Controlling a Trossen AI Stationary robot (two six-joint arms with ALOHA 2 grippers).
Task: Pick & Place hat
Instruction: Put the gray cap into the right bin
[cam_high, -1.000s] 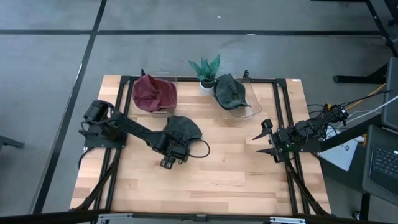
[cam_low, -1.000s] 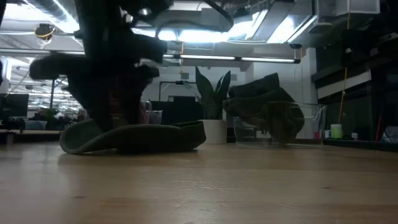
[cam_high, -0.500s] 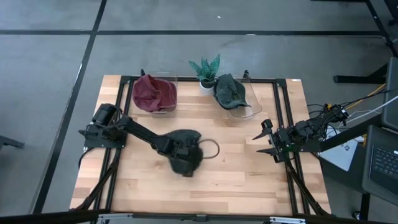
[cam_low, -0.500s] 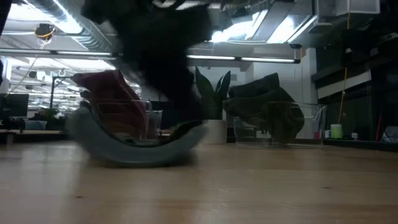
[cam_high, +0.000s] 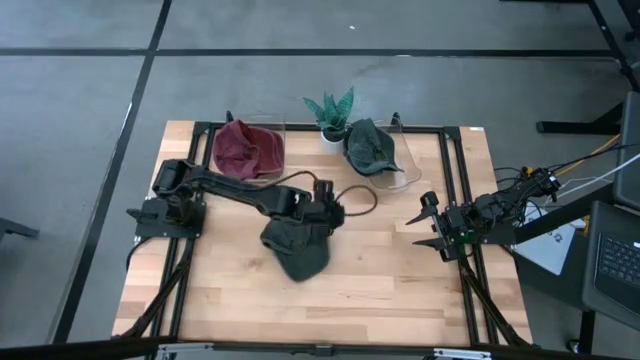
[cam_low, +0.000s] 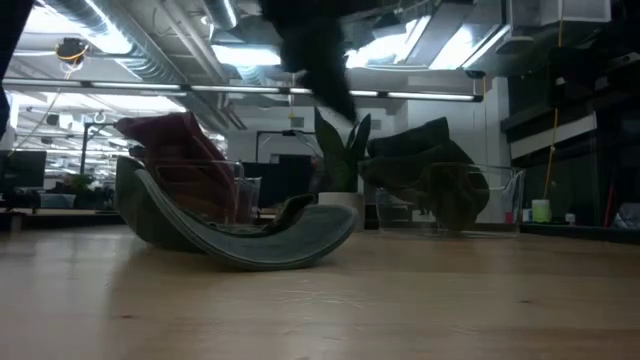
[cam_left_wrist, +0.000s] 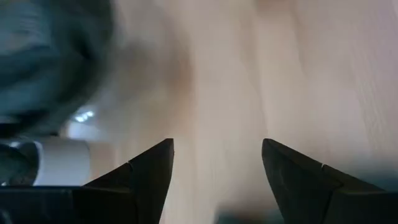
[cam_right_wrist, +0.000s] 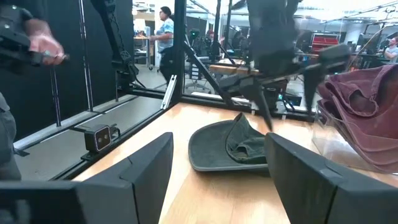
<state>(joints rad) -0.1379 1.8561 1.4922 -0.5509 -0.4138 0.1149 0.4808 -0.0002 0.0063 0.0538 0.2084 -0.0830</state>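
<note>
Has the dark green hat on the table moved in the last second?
Yes. In the high view the dark green hat has slid toward the table's front edge, farther from the red hat's bin, and the open left gripper is off it.

- A robotics lab or open-plan workshop is what's shown here, not a home.
- A wooden table (cam_high: 400, 290) has been set on a bare grey concrete floor (cam_high: 80, 120) marked with dark lines.
- Exposed ducts and strip lights (cam_low: 400, 95) can be seen overhead in the low view.
- Black metal framing (cam_right_wrist: 180, 46) and more workbenches are visible behind, with people (cam_right_wrist: 165, 34) spotted further back.
- A laptop (cam_high: 615, 262) is parked beside the rig.
</note>
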